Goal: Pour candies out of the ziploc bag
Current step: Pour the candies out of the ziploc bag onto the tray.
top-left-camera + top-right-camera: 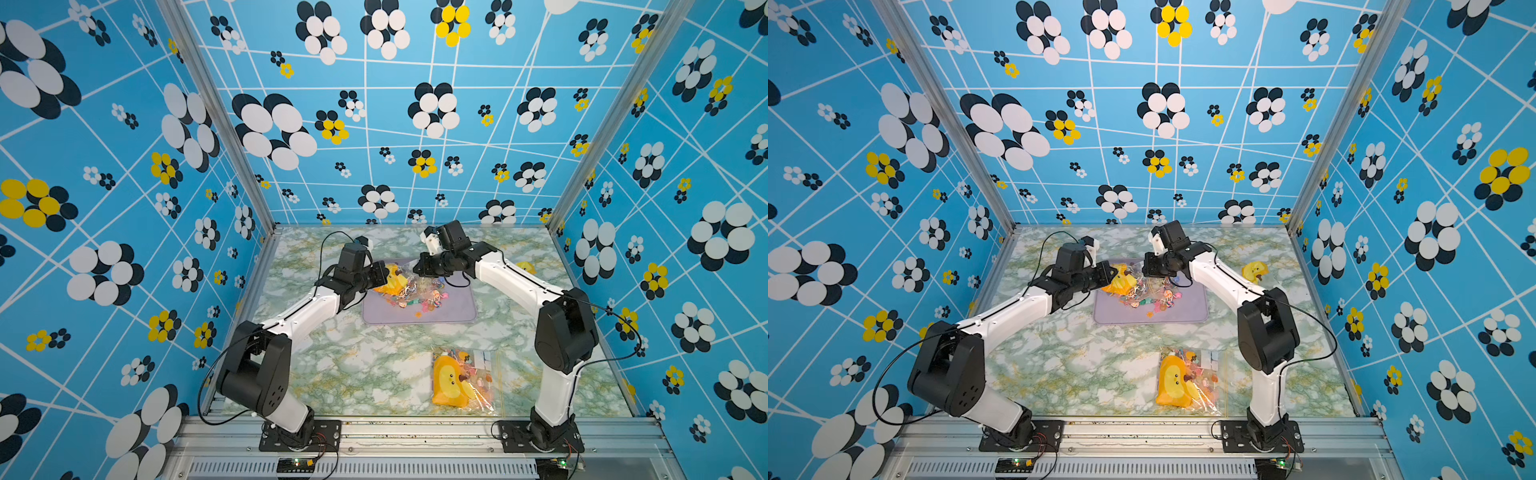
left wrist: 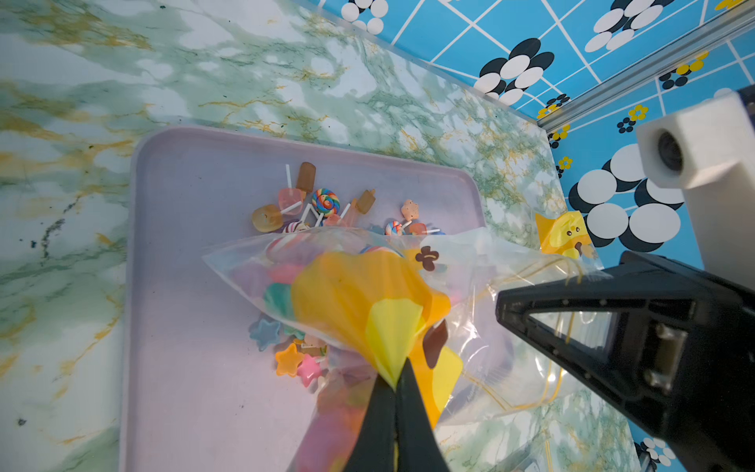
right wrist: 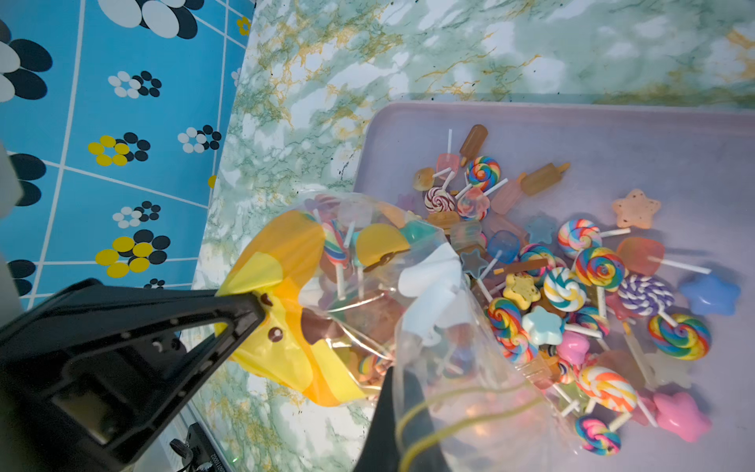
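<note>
Clear ziploc bag spans left tool, right tool.

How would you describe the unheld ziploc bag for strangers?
On the marble table, look near the front edge. The ziploc bag there lies flat, unheld; a second bag hangs between the left gripper and right gripper over the lilac tray.

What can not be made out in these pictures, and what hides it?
- How many candies are inside the ziploc bag: top views, its yellow print and creased plastic hide them.
- What the second bag holds: both top views, too small.
- One end of the tray: left wrist view, cut off by the frame edge.
</note>
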`<state>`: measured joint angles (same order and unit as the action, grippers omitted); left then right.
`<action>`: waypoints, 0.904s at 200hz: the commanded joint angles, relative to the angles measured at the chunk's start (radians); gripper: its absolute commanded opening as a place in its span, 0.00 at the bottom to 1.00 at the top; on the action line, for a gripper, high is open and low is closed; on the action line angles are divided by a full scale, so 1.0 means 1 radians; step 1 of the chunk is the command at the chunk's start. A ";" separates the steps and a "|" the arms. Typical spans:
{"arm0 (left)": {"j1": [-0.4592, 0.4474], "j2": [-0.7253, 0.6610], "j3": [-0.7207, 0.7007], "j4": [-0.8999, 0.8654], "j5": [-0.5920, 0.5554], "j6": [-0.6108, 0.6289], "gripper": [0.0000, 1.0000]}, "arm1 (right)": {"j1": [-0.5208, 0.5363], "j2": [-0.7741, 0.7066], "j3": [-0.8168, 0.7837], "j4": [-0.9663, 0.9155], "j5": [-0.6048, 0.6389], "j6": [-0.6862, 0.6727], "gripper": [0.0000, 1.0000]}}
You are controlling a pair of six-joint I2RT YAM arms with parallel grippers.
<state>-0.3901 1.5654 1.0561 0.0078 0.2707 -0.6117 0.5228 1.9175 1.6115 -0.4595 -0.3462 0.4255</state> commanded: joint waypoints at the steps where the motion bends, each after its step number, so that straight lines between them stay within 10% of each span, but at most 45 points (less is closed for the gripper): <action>1: 0.009 0.004 0.073 0.025 0.014 0.030 0.00 | -0.011 0.027 -0.036 0.034 -0.014 -0.008 0.03; 181: 0.009 0.068 0.261 -0.069 -0.001 0.082 0.00 | -0.067 0.111 0.071 0.009 -0.053 0.000 0.04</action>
<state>-0.3901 1.6302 1.2579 -0.1028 0.2699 -0.5556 0.4694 2.0052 1.6482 -0.4320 -0.3840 0.4267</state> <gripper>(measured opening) 0.048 0.048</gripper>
